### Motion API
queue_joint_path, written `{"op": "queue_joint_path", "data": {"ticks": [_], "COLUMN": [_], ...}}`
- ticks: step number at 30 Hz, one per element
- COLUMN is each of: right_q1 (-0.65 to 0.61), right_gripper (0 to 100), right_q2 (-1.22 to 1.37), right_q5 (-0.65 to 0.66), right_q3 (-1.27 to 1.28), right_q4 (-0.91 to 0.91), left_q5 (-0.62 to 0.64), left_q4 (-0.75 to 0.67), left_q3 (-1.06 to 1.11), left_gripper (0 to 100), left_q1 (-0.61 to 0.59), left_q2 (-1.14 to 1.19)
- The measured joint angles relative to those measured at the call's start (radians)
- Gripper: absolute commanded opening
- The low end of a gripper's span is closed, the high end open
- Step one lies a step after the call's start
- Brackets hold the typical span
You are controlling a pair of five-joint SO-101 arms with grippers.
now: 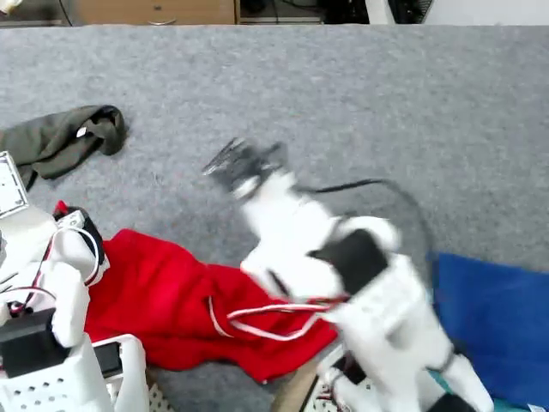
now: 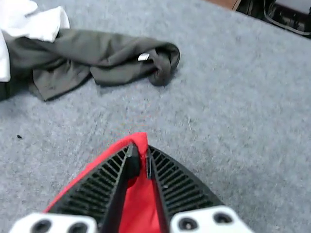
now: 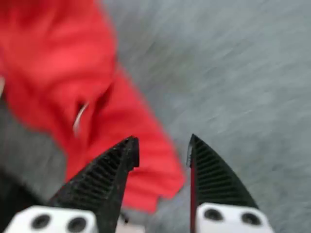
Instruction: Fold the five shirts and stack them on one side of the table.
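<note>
The red shirt (image 1: 171, 300) lay bunched up on the grey table (image 1: 386, 103), in the lower left part of the high view. The left gripper (image 2: 140, 158) was clenched on one edge of it. The right gripper (image 3: 163, 145) hung about half open, holding nothing, near the red cloth. The shirt looked soft, light and floppy, so it would likely sag. A corner or hem seemed the best place to grab.

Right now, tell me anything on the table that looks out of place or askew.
Nothing looks damaged. The red shirt lies rumpled, one edge pinched in the left pincer, and the dark green shirt sits bunched in a heap farther back, neither folded nor stacked.
</note>
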Motion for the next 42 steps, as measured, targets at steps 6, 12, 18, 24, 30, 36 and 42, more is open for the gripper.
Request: {"op": "queue_joint_path", "data": {"ticks": [6,12,18,24,30,36,42], "right_q1": [-0.137,-0.184,-0.227,-0.232,-0.232,-0.31,-0.382], "right_gripper": [18.4,18.4,18.4,18.4,18.4,18.4,18.4], "right_q2": [0.198,0.46,0.674,0.763,0.767,0.767,0.773], "right_q5": [-0.006,-0.006,-0.006,-0.012,-0.015,-0.015,-0.037], "right_q3": [0.084,0.057,-0.034,-0.092,-0.133,-0.155,-0.155], "right_q4": [-0.025,-0.086,-0.087,-0.089,-0.089,-0.086,-0.083], "left_q5": [0.0,0.0,0.0,0.0,0.0,0.0,0.0], "left_q4": [0.0,-0.002,-0.002,-0.002,-0.002,-0.002,-0.002], "left_q3": [0.077,0.163,0.166,0.166,0.166,0.166,0.166], "left_gripper": [2,2,2,2,2,2,2], "left_q1": [0.0,0.0,-0.014,-0.068,-0.072,-0.072,-0.072], "left_q2": [0.0,0.005,0.0,0.0,0.0,0.0,0.0]}}
